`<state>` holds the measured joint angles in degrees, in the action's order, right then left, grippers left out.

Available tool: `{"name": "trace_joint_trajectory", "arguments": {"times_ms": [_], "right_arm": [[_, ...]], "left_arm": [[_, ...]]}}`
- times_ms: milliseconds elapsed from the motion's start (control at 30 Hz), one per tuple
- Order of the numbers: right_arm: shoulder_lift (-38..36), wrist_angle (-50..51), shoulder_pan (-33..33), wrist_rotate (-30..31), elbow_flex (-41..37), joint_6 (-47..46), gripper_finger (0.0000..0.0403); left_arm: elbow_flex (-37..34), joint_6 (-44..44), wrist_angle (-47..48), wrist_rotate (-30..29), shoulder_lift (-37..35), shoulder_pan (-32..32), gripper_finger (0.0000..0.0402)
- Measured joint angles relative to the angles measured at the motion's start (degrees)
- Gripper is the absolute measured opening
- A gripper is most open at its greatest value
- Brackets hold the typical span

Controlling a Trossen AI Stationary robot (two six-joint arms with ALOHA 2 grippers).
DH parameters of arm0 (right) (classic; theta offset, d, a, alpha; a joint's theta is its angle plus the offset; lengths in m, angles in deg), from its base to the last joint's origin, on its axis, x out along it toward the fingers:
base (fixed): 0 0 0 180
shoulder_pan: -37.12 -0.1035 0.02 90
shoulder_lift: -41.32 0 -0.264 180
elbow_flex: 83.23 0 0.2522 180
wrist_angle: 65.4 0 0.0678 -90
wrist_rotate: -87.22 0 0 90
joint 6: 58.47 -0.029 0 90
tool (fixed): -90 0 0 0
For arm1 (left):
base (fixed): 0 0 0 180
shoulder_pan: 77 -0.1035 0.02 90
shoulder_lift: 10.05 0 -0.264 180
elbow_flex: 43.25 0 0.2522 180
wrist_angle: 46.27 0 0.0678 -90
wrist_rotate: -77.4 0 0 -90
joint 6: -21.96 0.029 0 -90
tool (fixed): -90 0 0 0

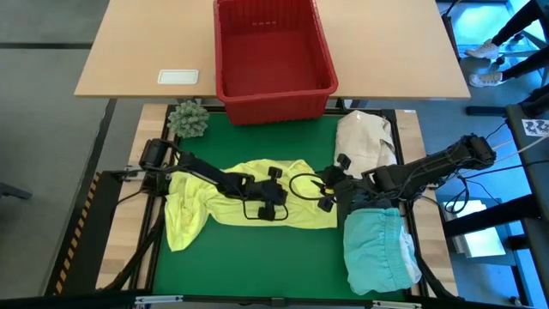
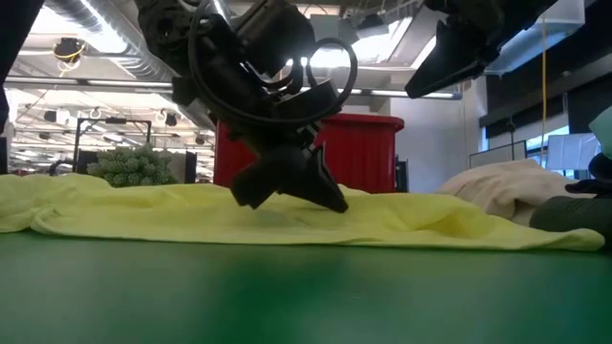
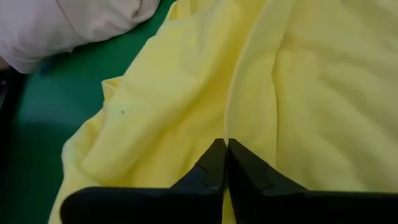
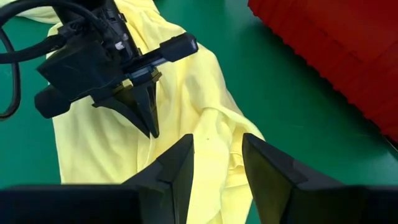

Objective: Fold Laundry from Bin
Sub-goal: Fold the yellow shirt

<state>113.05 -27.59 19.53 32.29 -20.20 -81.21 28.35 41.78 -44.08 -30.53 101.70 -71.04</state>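
Note:
The bright yellow garment point(image 1: 214, 202) lies spread and rumpled across the middle of the green mat point(image 1: 257, 257). My left gripper point(image 1: 276, 209) reaches over it from the table's left and is shut on it near its middle, as the left wrist view point(image 3: 225, 152) and the low view point(image 2: 292, 191) show. My right gripper point(image 4: 216, 155) hangs open above the garment's right part point(image 4: 205, 118), with nothing between its fingers. The red bin point(image 1: 273, 56) stands beyond the mat's far edge. My left gripper pinches a raised fold point(image 3: 227, 124) of the yellow garment between its two fingers, near the garment's middle. The fingers slant down onto it from the table's left. The garment lies slack on the mat all round the hold.
A cream-white cloth bundle point(image 1: 364, 142) lies at the mat's far right. A turquoise garment point(image 1: 377, 249) lies at the near right, under the right arm. A green spiky ball point(image 1: 189, 118) sits at the far left corner. Bare mat shows along the near edge.

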Motion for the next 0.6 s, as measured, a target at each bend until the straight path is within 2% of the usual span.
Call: {"name": "trace_joint_trajectory", "arguments": {"times_ms": [233, 600], "right_arm": [[0.0, 0.2, 0.0, 0.0, 0.0, 0.0, 0.0136], [0.5, 7.3, 0.0, -0.4, 0.0, 0.1, 0.0136]], "left_arm": [[0.1, 0.3, 0.7, -0.1, -1.4, 0.8, 0.0002], [0.4, 4.8, 8.0, -8.7, -16.8, 3.8, 0.0001]]}}
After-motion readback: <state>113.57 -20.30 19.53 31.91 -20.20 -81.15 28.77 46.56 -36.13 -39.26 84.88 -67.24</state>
